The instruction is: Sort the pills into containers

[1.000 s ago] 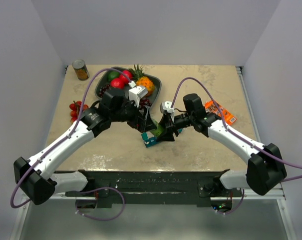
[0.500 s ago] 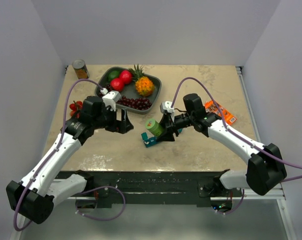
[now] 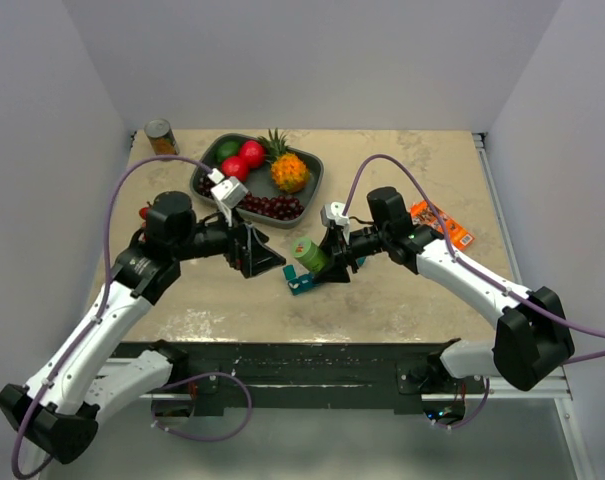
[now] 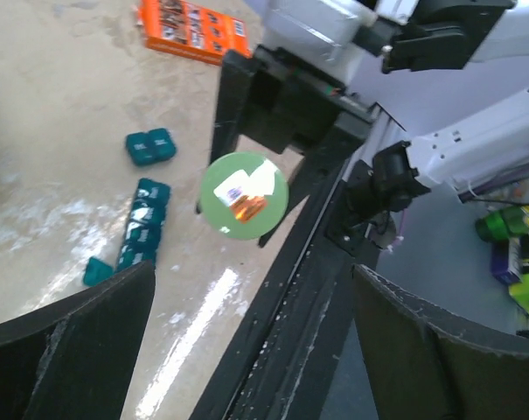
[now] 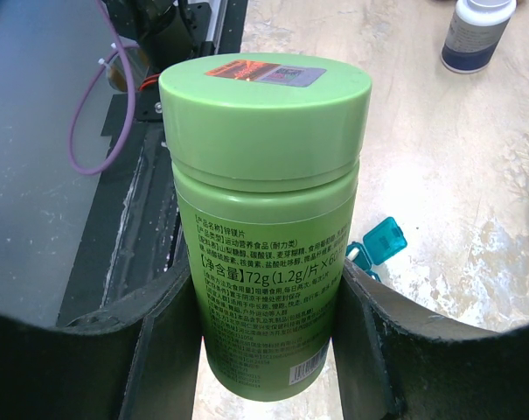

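Observation:
The teal containers (image 3: 300, 283) lie near the table's front edge: a strip of joined cubes (image 4: 146, 229) and a pair (image 4: 150, 146). One cube stands with its lid open (image 5: 375, 243) and something small and white in it. My right gripper (image 3: 327, 262) is shut on a green capped bottle (image 3: 307, 252), holding it tilted well above the table; my fingers clamp its sides (image 5: 264, 227). My left gripper (image 3: 260, 256) is open and empty, left of the bottle, facing its cap (image 4: 244, 195).
A dark grey fruit tray (image 3: 315, 168) stands at the back. A tin can (image 3: 162, 140) is at the far left corner. An orange packet (image 3: 442, 222) lies to the right. A white bottle (image 5: 476, 31) stands beyond the green one in the right wrist view.
My left arm has drawn back to the left, away from the green bottle's cap, with its jaws open. My right arm and the bottle have not moved.

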`<state>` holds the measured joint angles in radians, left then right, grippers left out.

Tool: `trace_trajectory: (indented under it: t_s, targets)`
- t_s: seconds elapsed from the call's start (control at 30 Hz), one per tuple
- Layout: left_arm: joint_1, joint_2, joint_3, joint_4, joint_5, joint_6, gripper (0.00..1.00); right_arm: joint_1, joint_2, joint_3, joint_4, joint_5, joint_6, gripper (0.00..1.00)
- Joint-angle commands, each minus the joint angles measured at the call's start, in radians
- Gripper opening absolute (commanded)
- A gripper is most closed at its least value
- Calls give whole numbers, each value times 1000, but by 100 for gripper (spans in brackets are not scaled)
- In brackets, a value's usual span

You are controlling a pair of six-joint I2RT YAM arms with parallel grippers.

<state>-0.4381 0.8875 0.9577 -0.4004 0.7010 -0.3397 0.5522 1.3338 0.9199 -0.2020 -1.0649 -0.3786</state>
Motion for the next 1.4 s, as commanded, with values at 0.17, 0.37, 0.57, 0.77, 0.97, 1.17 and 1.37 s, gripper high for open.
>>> trace_trajectory:
  t_s: [0.17,0.37,0.57,0.77,0.97,1.17,1.37]
  targets:
    - [-229,228,217,-55,-204,-38,100,-1,-16,45,27,-15,-16,0]
    - [-266,286,273,-112,-288,-21,98,-1,-16,46,27,-15,-16,0]
    - [-274,318,274,-130,-275,-2,85,-3,-18,46,27,-17,-16,0]
    - [-274,330,270,-158,-215,48,45,-2,-21,45,26,-20,-16,0]
    - [-274,252,211,-169,-89,333,25,-3,-24,53,-2,-81,-45,0]
    - [-271,127,101,-130,122,789,26,5,-21,53,-39,-211,-86,0]
    - [-156,172,99,-66,234,869,69,9,-21,53,-47,-211,-97,0]
